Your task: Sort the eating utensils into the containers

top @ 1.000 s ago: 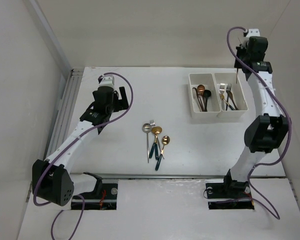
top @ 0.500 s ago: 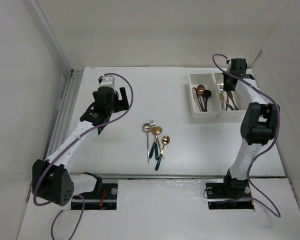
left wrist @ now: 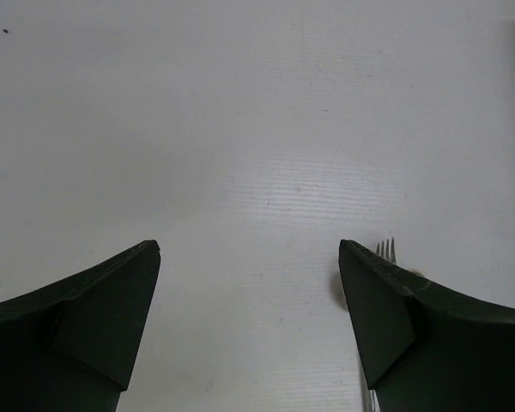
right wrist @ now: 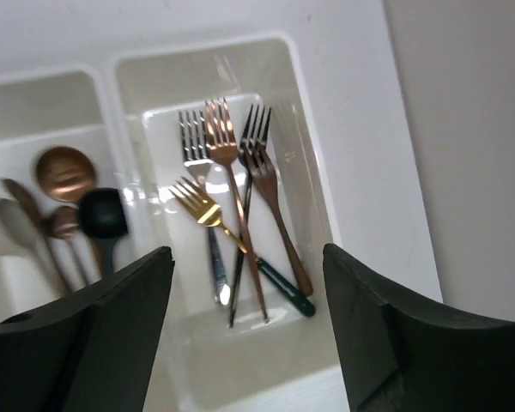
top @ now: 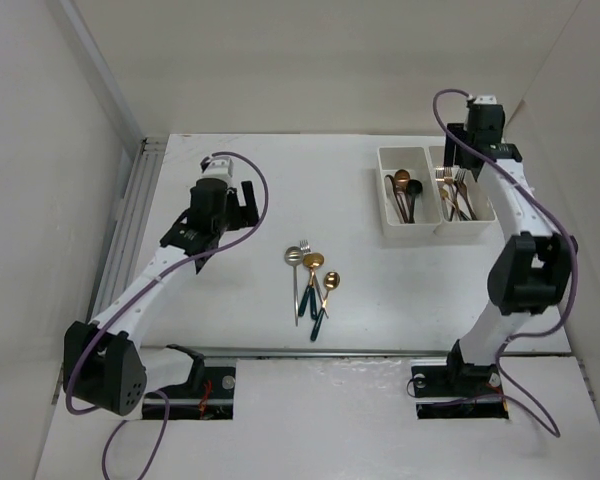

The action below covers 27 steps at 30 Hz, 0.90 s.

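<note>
Several eating utensils lie loose at the table's middle: a silver fork (top: pixel 298 282), a silver spoon (top: pixel 293 257) and two gold spoons with green handles (top: pixel 320 285). The white two-compartment containers (top: pixel 432 231) stand at the back right. Spoons (top: pixel 404 192) fill the left compartment, forks (right wrist: pixel 227 163) the right. My right gripper (top: pixel 460 165) hangs open over the fork compartment (right wrist: pixel 197 49), nothing between its fingers (right wrist: pixel 247 253). My left gripper (top: pixel 242 205) is open above bare table (left wrist: pixel 249 251), left of the loose pile. Fork tines (left wrist: pixel 386 249) peek past its right finger.
White walls enclose the table on the left, back and right. A ribbed metal rail (top: pixel 130 215) runs along the table's left edge. The right wall stands close beside the containers. Purple cables loop off both arms.
My right gripper, shut on a hanging fork a second ago, has come down over the right compartment and opened; the fork has left it. The left gripper has barely moved.
</note>
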Motion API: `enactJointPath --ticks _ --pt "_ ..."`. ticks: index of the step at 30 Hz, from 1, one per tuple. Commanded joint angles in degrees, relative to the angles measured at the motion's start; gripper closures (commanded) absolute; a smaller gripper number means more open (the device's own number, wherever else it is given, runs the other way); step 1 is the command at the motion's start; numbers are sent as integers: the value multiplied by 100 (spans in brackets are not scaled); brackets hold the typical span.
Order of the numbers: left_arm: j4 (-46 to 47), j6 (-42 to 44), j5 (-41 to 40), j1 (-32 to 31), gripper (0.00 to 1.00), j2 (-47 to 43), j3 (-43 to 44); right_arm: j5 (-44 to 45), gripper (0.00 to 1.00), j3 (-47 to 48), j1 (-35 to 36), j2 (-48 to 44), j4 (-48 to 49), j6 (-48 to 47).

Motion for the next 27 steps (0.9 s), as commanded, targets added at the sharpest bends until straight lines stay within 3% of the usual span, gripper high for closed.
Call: enactJointPath --ticks 1,3,7,8,12,19,27 --pt "273 323 728 -147 18 -211 -103 766 24 -262 776 -1293 242 466" --pt "203 790 1177 -323 19 -106 -103 821 19 -597 1059 -1853 243 947" --pt "-657 554 1616 -763 25 474 -33 610 19 -1643 1674 -2629 392 1652" --pt "-763 501 1757 -833 31 718 20 610 19 -1967 1919 -2735 471 1784" --pt "-1115 386 2057 -1061 37 1247 73 856 19 -2513 2474 -3105 471 2119" --pt "-1257 -26 1935 -1474 41 1915 196 1550 19 -3147 3064 -3298 349 2119" --pt "-1257 -272 1689 -1642 44 2469 432 1665 19 -3684 3064 -3851 410 2172"
